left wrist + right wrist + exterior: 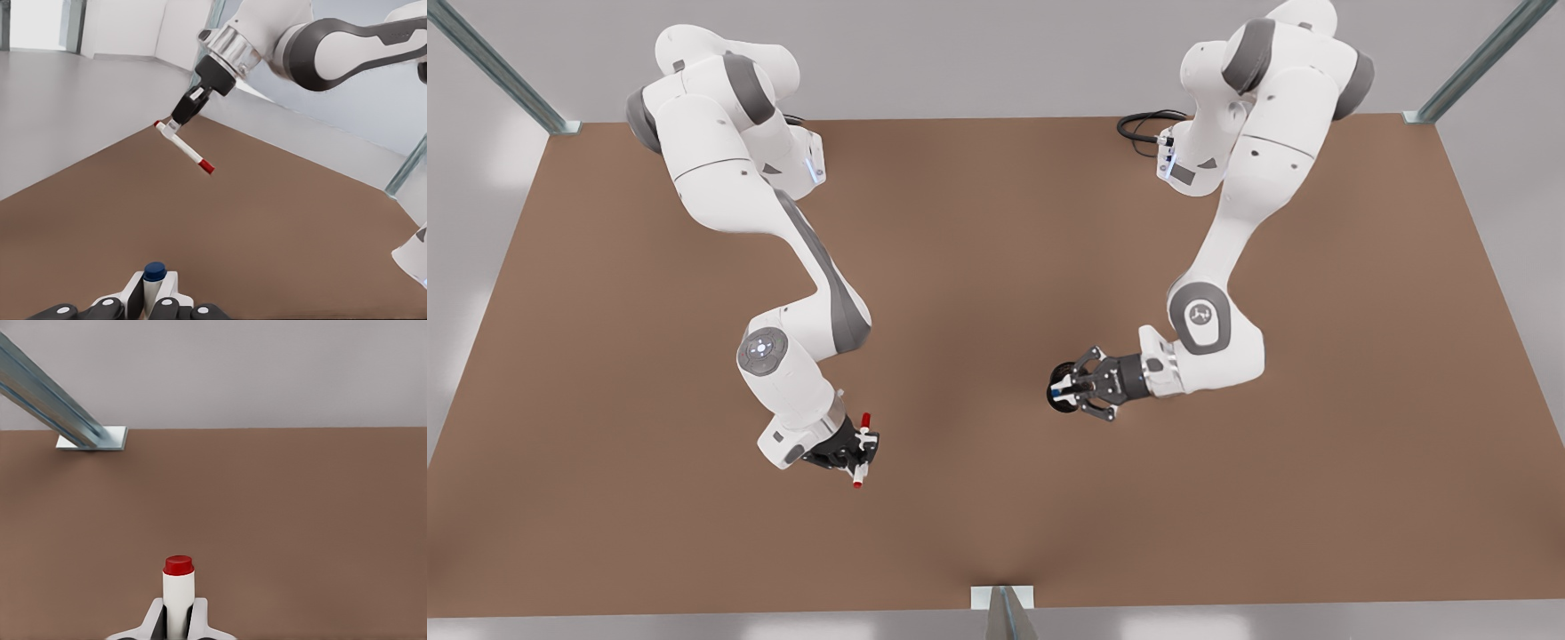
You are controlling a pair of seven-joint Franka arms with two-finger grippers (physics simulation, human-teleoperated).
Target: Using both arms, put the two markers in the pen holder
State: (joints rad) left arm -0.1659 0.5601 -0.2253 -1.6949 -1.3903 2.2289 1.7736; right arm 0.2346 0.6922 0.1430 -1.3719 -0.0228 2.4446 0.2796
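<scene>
Slim white red-capped marker (pixel 178 590), blue-capped marker (pixel 153 280)

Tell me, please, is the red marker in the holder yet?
No: the right gripper holds the red marker above the table, away from the pen holder.

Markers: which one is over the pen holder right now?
The blue-capped marker, held by the left gripper above the black pen holder. The red-capped marker is in the right gripper, well away.
</scene>
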